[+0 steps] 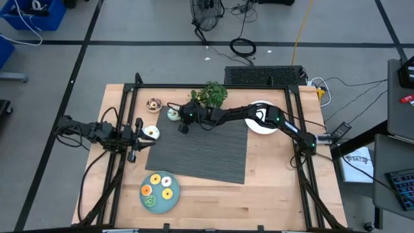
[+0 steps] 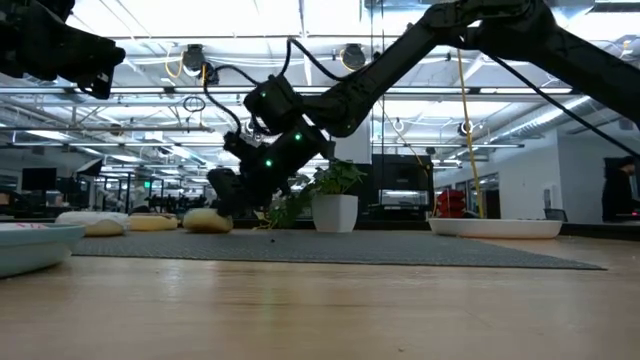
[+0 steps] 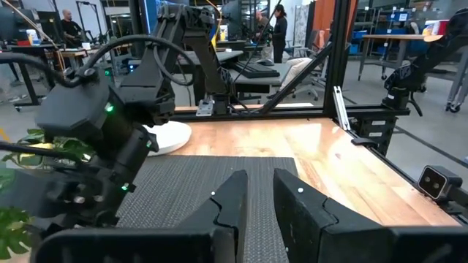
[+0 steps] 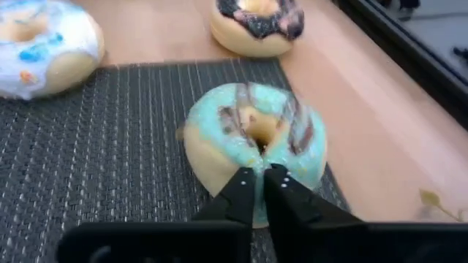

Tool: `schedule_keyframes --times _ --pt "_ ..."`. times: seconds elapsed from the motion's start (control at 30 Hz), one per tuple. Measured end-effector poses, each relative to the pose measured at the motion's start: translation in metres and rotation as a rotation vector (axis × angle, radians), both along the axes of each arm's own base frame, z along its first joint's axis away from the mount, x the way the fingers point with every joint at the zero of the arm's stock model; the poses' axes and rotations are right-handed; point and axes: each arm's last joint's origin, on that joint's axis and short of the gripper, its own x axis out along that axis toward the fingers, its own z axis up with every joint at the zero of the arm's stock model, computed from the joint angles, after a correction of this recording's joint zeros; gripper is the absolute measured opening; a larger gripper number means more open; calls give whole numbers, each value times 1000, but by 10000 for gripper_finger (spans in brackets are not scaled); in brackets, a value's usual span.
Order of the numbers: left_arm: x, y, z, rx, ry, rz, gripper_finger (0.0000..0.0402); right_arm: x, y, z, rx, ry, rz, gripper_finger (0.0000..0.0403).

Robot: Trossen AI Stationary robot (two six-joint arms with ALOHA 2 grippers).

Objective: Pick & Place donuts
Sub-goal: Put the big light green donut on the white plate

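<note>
Pinching teal donut [image 4: 252,142], right pincer [image 4: 257,191].

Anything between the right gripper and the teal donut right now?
Nothing. In the right wrist view the right gripper is closed at the near rim of the teal donut, fingertips against its icing, on the dark mat.

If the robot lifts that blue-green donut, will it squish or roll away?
Probably neither. The teal donut lies flat on the ribbed dark mat, so it should stay put rather than roll. The right gripper pinches only its near edge, so it may dangle or slip free. It looks like a small, light toy, perhaps slightly soft.
</note>
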Motion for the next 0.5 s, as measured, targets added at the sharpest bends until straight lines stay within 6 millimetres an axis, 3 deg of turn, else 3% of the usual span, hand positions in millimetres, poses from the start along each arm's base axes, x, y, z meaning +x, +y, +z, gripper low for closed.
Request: schedule_keyframes --times 0.13,0.5 --pt "0 0 0 0 -1 0 70 4 15 11 -41 -30 53 3" --pt "0 0 0 0 0 0 70 1 68 70 -121 -53 186 2"
